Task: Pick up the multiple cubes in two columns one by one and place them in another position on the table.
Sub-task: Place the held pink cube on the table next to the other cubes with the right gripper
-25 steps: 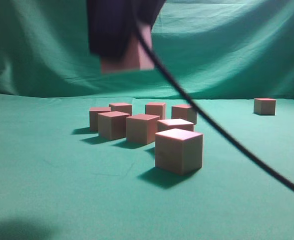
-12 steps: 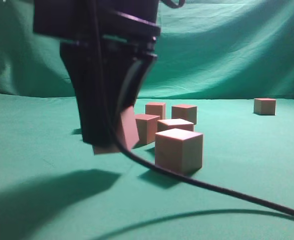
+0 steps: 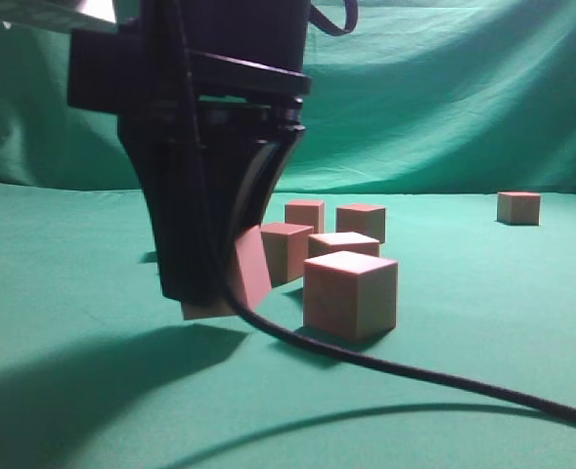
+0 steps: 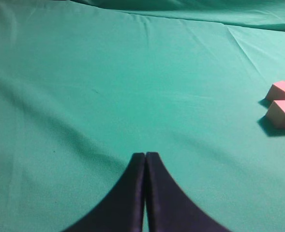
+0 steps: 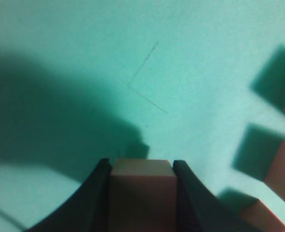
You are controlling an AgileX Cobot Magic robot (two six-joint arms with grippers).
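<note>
The right gripper (image 3: 214,293) hangs low over the green table (image 3: 72,293), near its front. Its jaws pinch one cube (image 3: 243,274) from two sides. The held cube is tilted, and its bottom corner is just above the cloth or touching it; I cannot tell which. A big cube (image 3: 350,293) sits just to its right. More cubes (image 3: 336,230) sit in a group behind it. One lone cube (image 3: 518,207) sits far off on the right by the back cloth. A black cable (image 3: 415,376) trails from the arm across the front. The left gripper (image 4: 145,162) has its jaws pressed together, holding nothing, above bare cloth.
</note>
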